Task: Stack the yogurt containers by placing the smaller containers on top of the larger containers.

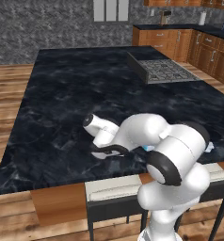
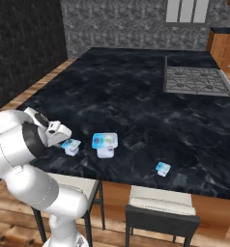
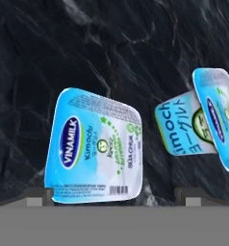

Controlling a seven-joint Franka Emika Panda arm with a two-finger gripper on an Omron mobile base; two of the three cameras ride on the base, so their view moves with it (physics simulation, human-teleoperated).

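Currently the tool [image 2: 64, 136] hangs low over the near-left edge of the dark table [image 2: 136, 87], just above a small cup [image 2: 71, 146]. In the hand view that cup [image 3: 95, 146] sits lid-up, and the two finger stubs at the bottom edge stand well apart, one off each side of it, so the tool reads as spread and pinching nothing. The big tub [image 2: 105, 144] stands just beside the cup on the table; in the hand view it [image 3: 200, 122] appears near the right-hand finger. A second small cup [image 2: 163, 168] sits well apart, near the table's front edge. Nothing is stacked yet; judged step: descending to grasp the first cup. Risks: the cup sits skewed to the fingers, so closing may catch it on its corners and twist it or squeeze it out. The right-hand finger has little room beside the tub and may nudge it on the way down. The lid overhangs the cup body, so too shallow a grip may take only the lid rim and slip. Both cups lie near the edge and a push could send one off.
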